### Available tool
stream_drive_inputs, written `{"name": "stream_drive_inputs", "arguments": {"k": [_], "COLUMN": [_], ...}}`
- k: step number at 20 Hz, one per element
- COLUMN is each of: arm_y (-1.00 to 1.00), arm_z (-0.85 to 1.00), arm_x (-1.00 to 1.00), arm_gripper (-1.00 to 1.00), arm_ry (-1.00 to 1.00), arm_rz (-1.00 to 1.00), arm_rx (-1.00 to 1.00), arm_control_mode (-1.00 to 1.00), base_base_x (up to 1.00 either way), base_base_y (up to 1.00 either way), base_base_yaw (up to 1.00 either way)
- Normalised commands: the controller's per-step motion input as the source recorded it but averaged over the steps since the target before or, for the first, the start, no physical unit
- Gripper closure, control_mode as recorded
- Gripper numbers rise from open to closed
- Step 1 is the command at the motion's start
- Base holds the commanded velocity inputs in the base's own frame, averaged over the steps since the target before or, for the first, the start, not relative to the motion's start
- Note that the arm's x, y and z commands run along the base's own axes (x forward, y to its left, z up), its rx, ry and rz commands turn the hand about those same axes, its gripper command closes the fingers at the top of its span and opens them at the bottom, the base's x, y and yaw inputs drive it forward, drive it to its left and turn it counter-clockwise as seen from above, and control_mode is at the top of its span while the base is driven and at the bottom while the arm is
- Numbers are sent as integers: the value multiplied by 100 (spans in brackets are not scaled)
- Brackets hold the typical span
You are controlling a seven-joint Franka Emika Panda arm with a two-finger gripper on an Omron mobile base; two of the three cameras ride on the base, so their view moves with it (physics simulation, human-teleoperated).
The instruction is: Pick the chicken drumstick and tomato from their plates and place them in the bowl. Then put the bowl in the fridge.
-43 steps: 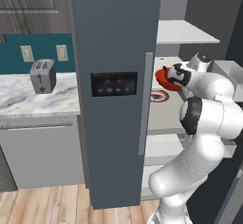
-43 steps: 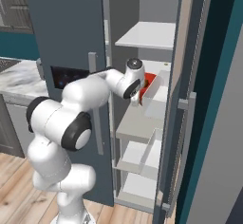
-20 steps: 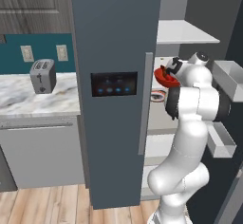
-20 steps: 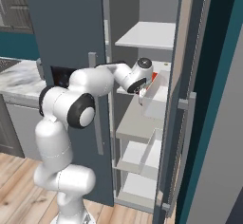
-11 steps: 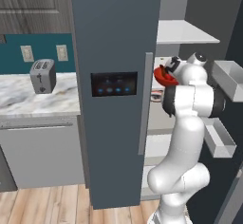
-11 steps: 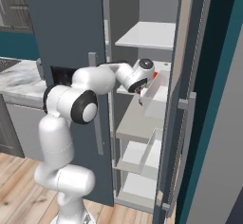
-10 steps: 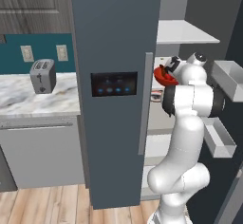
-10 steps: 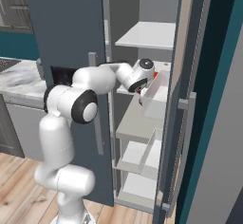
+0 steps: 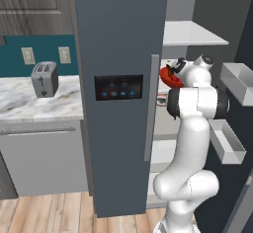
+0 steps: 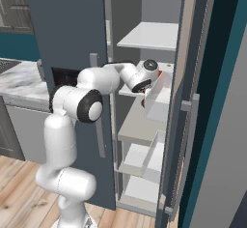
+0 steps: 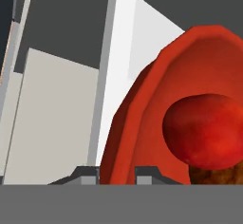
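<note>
Pincer (image 11: 117, 172): closed on the rim of the bowl (image 11: 142, 123), holding it up inside the open fridge (image 9: 118, 39), level with the middle white shelf (image 10: 126, 91).
Bowl: red-orange, carried at the arm's end beside the fridge door handle (image 9: 153, 106).
Tomato (image 11: 206, 129): glossy red, lying inside the bowl.
Chicken drumstick (image 11: 219, 174): brown, partly hidden beneath the tomato in the bowl.
Bench (image 9: 34, 109): marble, bears a toaster (image 9: 44, 79), left of the fridge.

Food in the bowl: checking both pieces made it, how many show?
2: the tomato in the bowl, and a brown bit, likely the drumstick, beneath it, mostly hidden.
</note>
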Motion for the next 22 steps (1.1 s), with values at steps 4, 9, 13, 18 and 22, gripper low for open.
{"name": "stream_drive_inputs", "arguments": {"k": [4, 9, 13, 18, 22], "arm_y": [-6, -2, 0, 0, -5], "arm_z": [-31, -28, -25, -27, -12], "arm_x": [14, 23, 30, 34, 30], "arm_gripper": [100, 100, 100, 100, 100], "arm_ry": [0, -5, -16, -14, -2], "arm_rz": [0, 0, 0, 0, 0], "arm_rx": [0, 0, 4, 3, 0], "arm_control_mode": [-100, -100, -100, -100, -100], "base_base_x": [0, 0, 0, 0, 0], "base_base_y": [0, 0, 0, 0, 0], "base_base_yaw": [0, 0, 0, 0, 0]}}
